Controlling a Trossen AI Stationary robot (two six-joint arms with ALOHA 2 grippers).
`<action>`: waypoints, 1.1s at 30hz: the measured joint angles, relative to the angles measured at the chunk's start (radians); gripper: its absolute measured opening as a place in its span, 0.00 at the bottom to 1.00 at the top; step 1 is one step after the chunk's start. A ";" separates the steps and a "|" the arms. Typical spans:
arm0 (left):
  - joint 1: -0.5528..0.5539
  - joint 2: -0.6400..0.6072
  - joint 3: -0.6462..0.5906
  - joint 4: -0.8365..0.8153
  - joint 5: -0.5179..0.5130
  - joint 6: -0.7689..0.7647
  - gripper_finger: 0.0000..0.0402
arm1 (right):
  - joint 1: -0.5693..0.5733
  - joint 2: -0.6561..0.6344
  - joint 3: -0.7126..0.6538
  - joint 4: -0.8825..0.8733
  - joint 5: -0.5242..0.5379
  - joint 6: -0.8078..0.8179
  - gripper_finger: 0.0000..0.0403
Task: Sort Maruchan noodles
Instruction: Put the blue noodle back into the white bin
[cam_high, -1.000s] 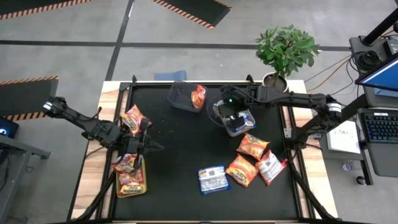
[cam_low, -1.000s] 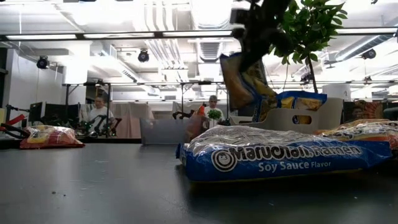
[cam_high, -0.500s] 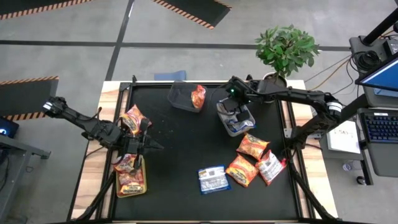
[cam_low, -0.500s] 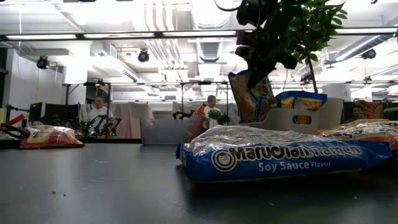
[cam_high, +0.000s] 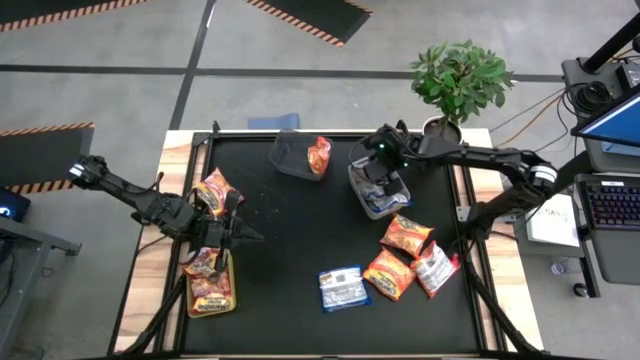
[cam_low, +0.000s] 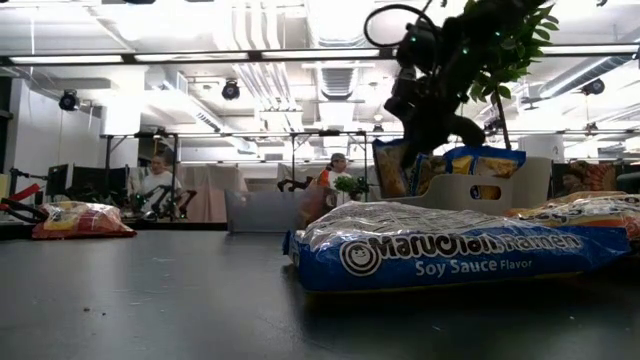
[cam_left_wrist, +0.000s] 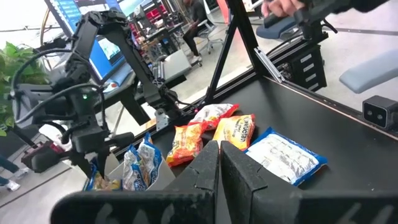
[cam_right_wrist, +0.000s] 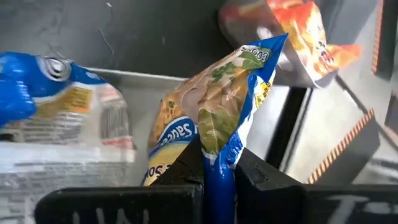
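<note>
A: Two arms in frame. Right gripper (cam_high: 377, 172) sits over the grey bin (cam_high: 357, 190) at the table's far right side, fingers clamped on the edge of a blue-and-yellow packet (cam_right_wrist: 214, 118). The packet hangs just inside the bin; the right wrist view shows the dark fingers pinching its lower seam.

B: Anything already in that bin?

A: Yes, other blue packets stand upright in it beside the held one. From the low view the held packet (cam_low: 398, 166) hangs below the gripper at the bin's rim.

B: Left side?

A: Left gripper (cam_high: 232, 236) is clenched with nothing between its fingers, poised at the table's left edge just above the yellow-green bin (cam_high: 190, 304). That bin holds red-and-white packets (cam_high: 208, 283). One more orange packet (cam_high: 215, 190) lies on the black table (cam_high: 290, 240) just behind the left arm.

B: Loose stock on the table?

A: Four near the front right: a blue soy sauce packet (cam_high: 344, 287), two orange packets (cam_high: 406, 236) (cam_high: 389, 274) and a white-and-red one (cam_high: 434, 268) touching them. They show in the left wrist view as well, beyond the shut fingers.

B: And the second grey bin?

A: Far centre (cam_high: 292, 155), with one orange packet (cam_high: 319, 155) leaning on its right wall. A potted plant (cam_high: 459, 80) stands at the far right corner.
</note>
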 joint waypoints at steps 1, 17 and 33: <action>0.000 0.000 0.000 0.000 0.000 -0.005 0.00 | -0.007 -0.009 -0.022 0.027 -0.020 -0.006 0.05; 0.002 0.001 0.000 0.036 -0.013 -0.014 0.00 | -0.036 -0.038 -0.152 0.088 -0.067 -0.019 0.14; 0.002 0.003 0.000 0.033 -0.051 -0.045 0.00 | -0.035 -0.062 -0.152 0.078 -0.066 0.216 0.15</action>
